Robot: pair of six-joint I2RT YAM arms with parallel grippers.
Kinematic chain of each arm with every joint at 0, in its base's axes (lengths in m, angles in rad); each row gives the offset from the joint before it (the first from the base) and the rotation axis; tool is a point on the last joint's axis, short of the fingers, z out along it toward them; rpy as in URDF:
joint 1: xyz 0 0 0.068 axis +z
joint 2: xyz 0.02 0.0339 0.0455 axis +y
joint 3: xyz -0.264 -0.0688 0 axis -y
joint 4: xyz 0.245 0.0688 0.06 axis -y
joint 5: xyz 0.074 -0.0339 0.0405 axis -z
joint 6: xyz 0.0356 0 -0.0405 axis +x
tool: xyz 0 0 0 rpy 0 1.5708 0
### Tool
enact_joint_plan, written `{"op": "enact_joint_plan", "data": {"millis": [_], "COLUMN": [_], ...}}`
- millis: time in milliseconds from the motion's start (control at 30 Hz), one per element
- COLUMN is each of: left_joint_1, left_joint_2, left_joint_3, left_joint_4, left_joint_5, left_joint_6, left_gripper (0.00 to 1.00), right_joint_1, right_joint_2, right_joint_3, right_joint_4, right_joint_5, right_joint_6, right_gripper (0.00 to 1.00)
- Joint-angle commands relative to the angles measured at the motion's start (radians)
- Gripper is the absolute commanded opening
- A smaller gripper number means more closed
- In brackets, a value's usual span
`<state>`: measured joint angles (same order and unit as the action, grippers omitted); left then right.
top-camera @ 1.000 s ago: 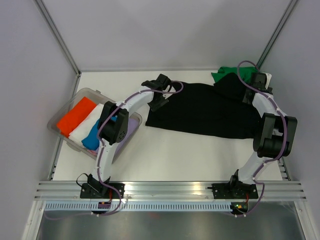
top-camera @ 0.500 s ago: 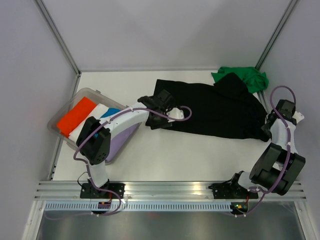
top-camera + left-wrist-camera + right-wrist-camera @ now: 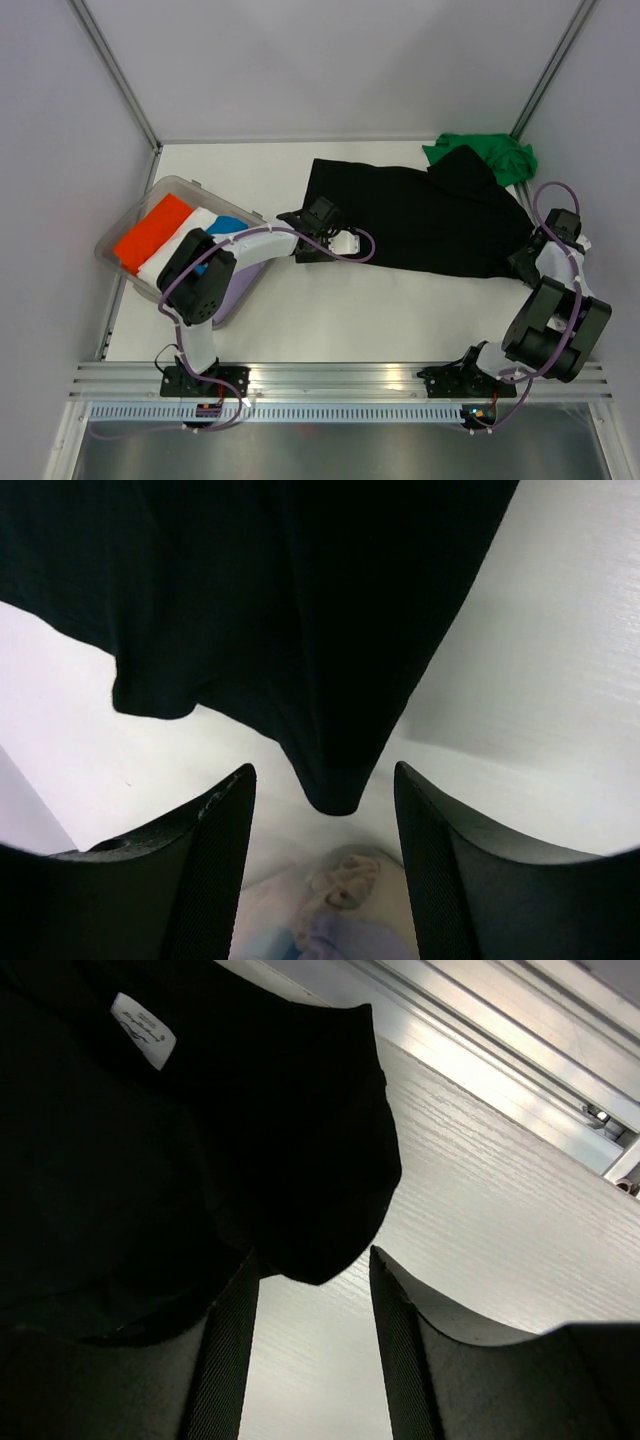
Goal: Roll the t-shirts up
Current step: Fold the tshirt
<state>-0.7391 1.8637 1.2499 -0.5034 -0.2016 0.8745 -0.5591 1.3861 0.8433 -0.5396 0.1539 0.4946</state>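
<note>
Both arms have pulled back to the black t-shirt (image 3: 420,220), spread toward the right edge of the desk (image 3: 380,310); the green t-shirt (image 3: 490,155) sits at the far right corner. Your left fingers (image 3: 215,850) and right fingers (image 3: 405,1350) stand open around hem tips, so a shallow pinch may slip.

text: none legible | white tag (image 3: 143,1017) on black t-shirt (image 3: 150,1160) | print perhaps two lines, too small

The black t-shirt (image 3: 150,1160) edge sits inside the parted tool (image 3: 311,1256).
</note>
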Motion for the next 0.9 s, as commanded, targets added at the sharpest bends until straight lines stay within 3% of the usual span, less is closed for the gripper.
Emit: {"op": "enact_joint_plan", "data": {"millis": [0, 67, 133, 233, 300, 333, 767, 800, 833, 867], "left_joint_1": [0.001, 0.004, 0.004, 0.004, 0.004, 0.004, -0.108, -0.108, -0.108, -0.108], "left_joint_2": [0.038, 0.04, 0.046, 0.035, 0.025, 0.008, -0.113, -0.112, -0.109, -0.106], "left_joint_3": [-0.033, -0.047, -0.053, -0.063, -0.05, -0.044, -0.001, 0.003, 0.019, 0.028], "left_joint_4": [0.075, 0.077, 0.077, 0.062, -0.005, -0.035, -0.455, -0.471, -0.506, -0.533], "left_joint_5": [-0.03, -0.028, -0.03, -0.024, -0.004, 0.017, 0.318, 0.323, 0.327, 0.329], "left_joint_6": [0.026, 0.014, 0.004, -0.015, -0.032, -0.043, -0.189, -0.192, -0.189, -0.186], "left_gripper": [0.62, 0.55, 0.31, 0.03, 0.02, 0.02, 0.03, 0.08, 0.19, 0.45], "right_joint_1": [0.001, -0.001, -0.001, -0.03, -0.073, -0.085, -0.143, -0.144, -0.144, -0.144], "right_joint_2": [0.065, 0.085, 0.097, 0.099, 0.081, 0.073, -0.062, -0.061, -0.056, -0.044], "right_joint_3": [0.008, 0.002, -0.003, -0.013, -0.016, -0.016, -0.05, -0.05, -0.047, -0.044], "right_joint_4": [0.044, 0.046, 0.033, 0.015, 0.001, -0.023, -0.109, -0.108, -0.108, -0.109], "right_joint_5": [-0.008, 0.004, 0.03, 0.047, 0.047, 0.049, 0.142, 0.136, 0.124, 0.116], "right_joint_6": [0.024, 0.027, 0.036, 0.051, 0.055, 0.053, 0.079, 0.076, 0.076, 0.075], "right_gripper": [0.53, 0.52, 0.43, 0.14, 0.01, 0.0, 0.06, 0.08, 0.12, 0.32]}}
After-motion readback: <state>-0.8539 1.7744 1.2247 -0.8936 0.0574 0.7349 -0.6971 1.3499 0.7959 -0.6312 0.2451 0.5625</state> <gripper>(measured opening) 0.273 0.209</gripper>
